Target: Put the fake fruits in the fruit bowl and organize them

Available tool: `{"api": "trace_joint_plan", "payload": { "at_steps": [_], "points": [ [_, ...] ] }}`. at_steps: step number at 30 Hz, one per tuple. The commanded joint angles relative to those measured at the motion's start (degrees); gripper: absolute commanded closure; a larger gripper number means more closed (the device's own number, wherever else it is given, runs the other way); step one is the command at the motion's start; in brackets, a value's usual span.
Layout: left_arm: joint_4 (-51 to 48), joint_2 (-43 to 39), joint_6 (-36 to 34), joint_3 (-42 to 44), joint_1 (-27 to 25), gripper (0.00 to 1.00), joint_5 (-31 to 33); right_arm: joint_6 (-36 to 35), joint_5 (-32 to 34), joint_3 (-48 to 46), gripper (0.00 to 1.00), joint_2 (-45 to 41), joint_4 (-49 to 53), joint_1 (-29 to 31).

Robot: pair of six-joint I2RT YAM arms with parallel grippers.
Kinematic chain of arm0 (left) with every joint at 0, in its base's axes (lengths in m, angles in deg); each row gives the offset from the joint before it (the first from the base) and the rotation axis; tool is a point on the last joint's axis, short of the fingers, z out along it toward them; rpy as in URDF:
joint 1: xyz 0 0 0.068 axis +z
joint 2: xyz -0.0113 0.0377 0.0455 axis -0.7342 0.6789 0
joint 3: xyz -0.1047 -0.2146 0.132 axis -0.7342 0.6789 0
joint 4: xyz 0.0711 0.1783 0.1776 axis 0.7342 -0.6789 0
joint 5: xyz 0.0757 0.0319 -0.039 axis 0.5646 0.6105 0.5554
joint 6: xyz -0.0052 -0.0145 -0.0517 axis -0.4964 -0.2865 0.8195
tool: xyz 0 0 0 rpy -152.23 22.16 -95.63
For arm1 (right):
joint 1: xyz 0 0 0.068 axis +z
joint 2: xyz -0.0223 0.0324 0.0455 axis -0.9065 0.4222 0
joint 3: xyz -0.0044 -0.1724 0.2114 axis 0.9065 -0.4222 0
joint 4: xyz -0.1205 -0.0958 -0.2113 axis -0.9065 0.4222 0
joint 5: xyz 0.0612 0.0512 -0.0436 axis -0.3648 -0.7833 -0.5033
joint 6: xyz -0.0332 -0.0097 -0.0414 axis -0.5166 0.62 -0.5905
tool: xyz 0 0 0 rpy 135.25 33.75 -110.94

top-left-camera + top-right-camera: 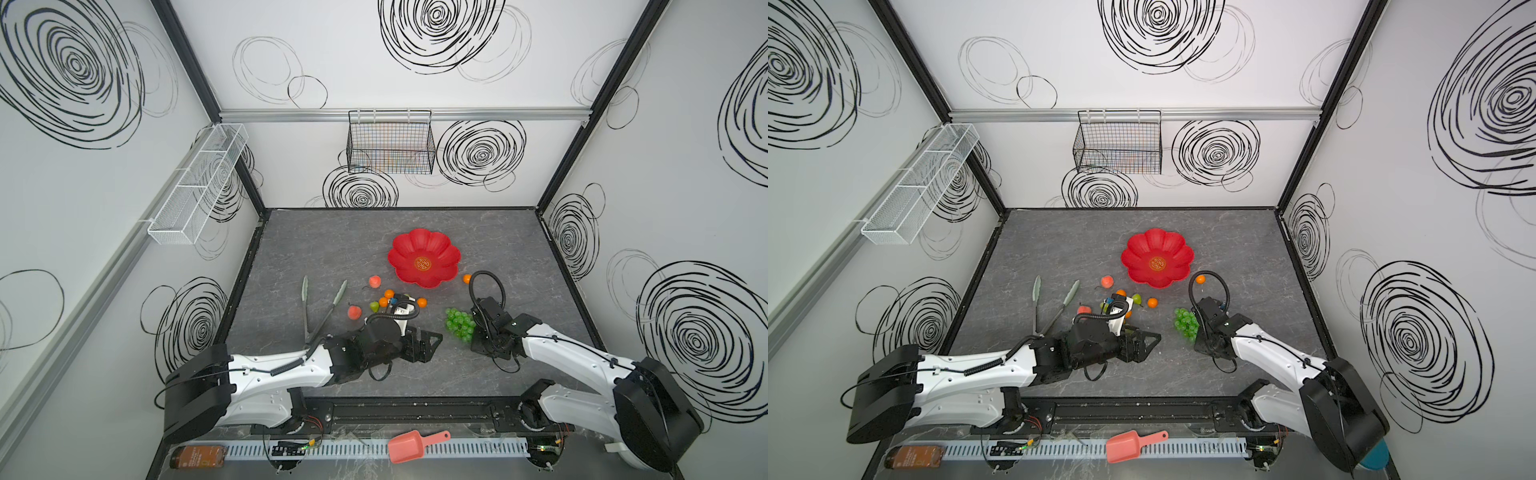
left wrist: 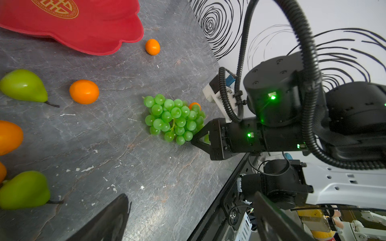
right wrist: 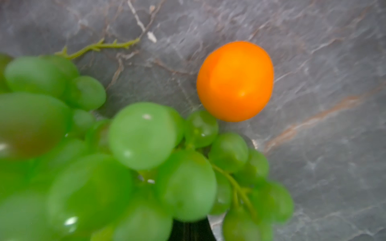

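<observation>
A: On the table (image 1: 332,232), in front of the bowl (image 1: 415,245): grapes (image 1: 459,324)?
B: Lying flat, long axis far-left to near-right, with the right claw (image 2: 196,140) pinched shut on their near edge.

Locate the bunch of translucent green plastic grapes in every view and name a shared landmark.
In a top view: the grapes, right of centre, below the glossy red flower-shaped bowl.
In a top view: same spot.
Left wrist: mid-picture.
Right wrist: close, blurred, beside a round orange ball.
Shared landmark: the bowl, absent only from the right wrist view.
</observation>
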Motion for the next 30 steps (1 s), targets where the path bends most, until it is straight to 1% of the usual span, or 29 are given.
{"api": "trace_joint_plan", "payload": {
  "at_steps": [1,5,10,13,22,26,30],
  "points": [
    [0.72,0.47,-0.58,-1.61,0.82,0.04,0.86,-2.50,2.29,-0.02,0.96,1.66,-1.86,-2.98],
    [0.41,0.36,-0.24,-1.42,2.01,0.04,0.34,-4.28,0.24,-0.29,0.96,2.63,-5.19,-7.29],
    [-0.23,0.25,-0.15,-1.44,3.62,0.04,-0.44,-6.36,1.37,1.91,0.97,5.63,-6.21,-9.48],
    [-0.67,0.33,-0.15,-1.39,4.75,0.04,-1.18,-7.77,0.49,2.63,0.96,7.29,-7.61,-10.84],
    [-1.72,-1.83,0.19,-0.04,8.46,0.04,-2.56,-9.73,-0.10,6.57,0.97,12.89,-10.69,-12.39],
    [-2.25,-3.19,1.56,1.06,9.95,0.04,-2.38,-10.19,-0.21,7.46,0.96,14.35,-11.78,-12.53],
    [-2.00,-4.60,3.37,2.66,11.24,0.04,-2.31,-11.05,-1.96,8.01,0.96,15.97,-13.43,-12.53]
  ]
}}
